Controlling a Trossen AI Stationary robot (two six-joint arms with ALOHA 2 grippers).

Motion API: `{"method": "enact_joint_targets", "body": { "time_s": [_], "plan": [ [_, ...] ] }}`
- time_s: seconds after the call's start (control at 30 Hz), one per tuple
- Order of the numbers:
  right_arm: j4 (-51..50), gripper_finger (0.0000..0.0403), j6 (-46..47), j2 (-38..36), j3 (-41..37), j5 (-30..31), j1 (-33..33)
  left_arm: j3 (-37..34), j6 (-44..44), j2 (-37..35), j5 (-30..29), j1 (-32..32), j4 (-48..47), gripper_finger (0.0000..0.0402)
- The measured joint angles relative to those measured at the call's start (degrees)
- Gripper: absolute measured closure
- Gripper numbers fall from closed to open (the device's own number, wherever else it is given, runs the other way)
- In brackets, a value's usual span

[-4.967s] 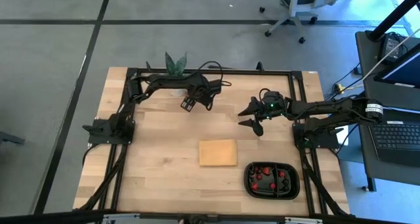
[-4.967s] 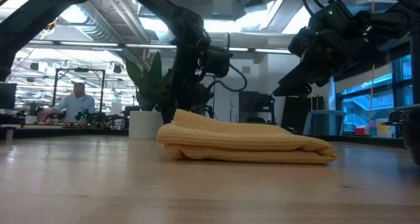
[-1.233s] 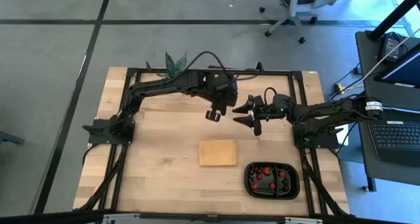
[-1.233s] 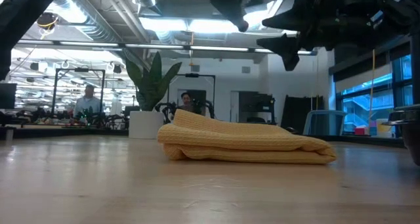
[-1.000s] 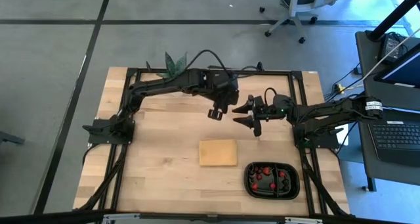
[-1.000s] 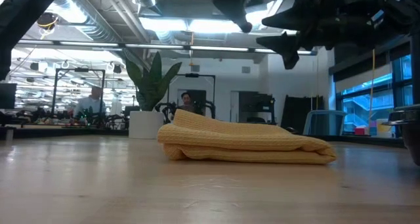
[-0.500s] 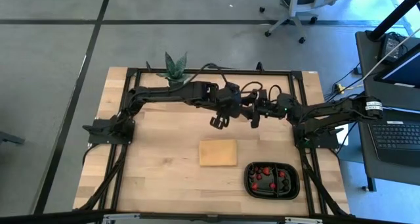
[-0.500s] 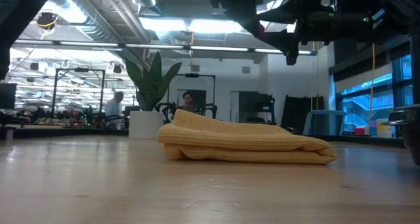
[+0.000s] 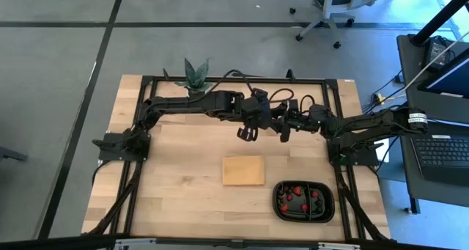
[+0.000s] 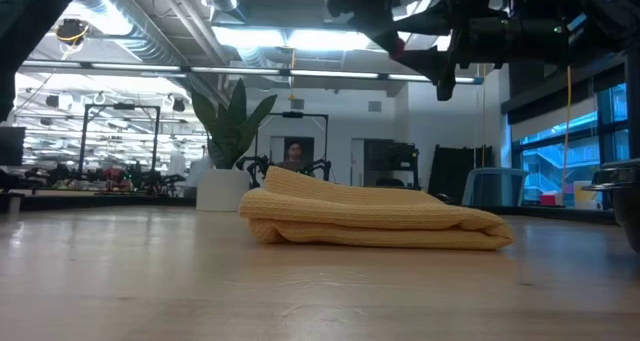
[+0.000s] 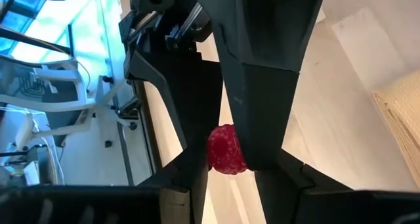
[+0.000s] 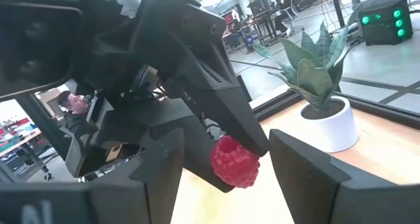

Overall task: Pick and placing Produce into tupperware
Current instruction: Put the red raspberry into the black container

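Note:
High over the middle of the table, my left gripper [image 9: 247, 131] is shut on a red raspberry [image 11: 226, 150], one piece of the produce. From the right, my right gripper [image 9: 282, 129] meets it. Its fingers stand open on either side of the raspberry [image 12: 235, 161], with a gap on each side. Near the front right edge stands the tupperware, a black tray [image 9: 323, 213]. Several red and dark berries lie in it. My left gripper pinches the raspberry's two sides [image 11: 216, 159] between its two fingertips [image 12: 246, 135]. The fingers slant down toward the table's right. The berry hangs clear, high above the table.
A folded tan cloth pad [image 9: 243, 170] lies on the table below and in front of the two grippers. A potted spiky plant [image 9: 195, 74] stands at the far edge. Black frame rails [image 9: 220, 80] run along the far and side edges.
My left gripper has carried the raspberry toward the table's right edge and upward, rolling as it went, up to my right gripper. My right gripper has risen and turned its wrist. Its open fingers now stand around the berry.

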Motion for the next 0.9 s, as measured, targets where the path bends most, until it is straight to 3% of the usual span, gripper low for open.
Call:
{"method": "enact_joint_targets", "body": {
  "time_s": [0.17, 0.53, 0.9],
  "plan": [
    [0.12, 0.0198, -0.02, -0.02, 0.0, -0.04, 0.0, -0.09, 0.31, 0.0, -2.04, -0.36, 0.8, 0.0301],
    [0.29, 0.0297, -1.28, -0.02, 0.04, -0.13, 0.0, -0.09, 1.63, 0.04, -2.14, -1.61, 2.66, 0.0301],
    [-1.66, 0.0304, -2.12, 0.04, 0.15, -0.4, 0.04, -0.04, 0.36, 0.11, -1.05, -1.48, 0.48, 0.0292]
  ]
}}
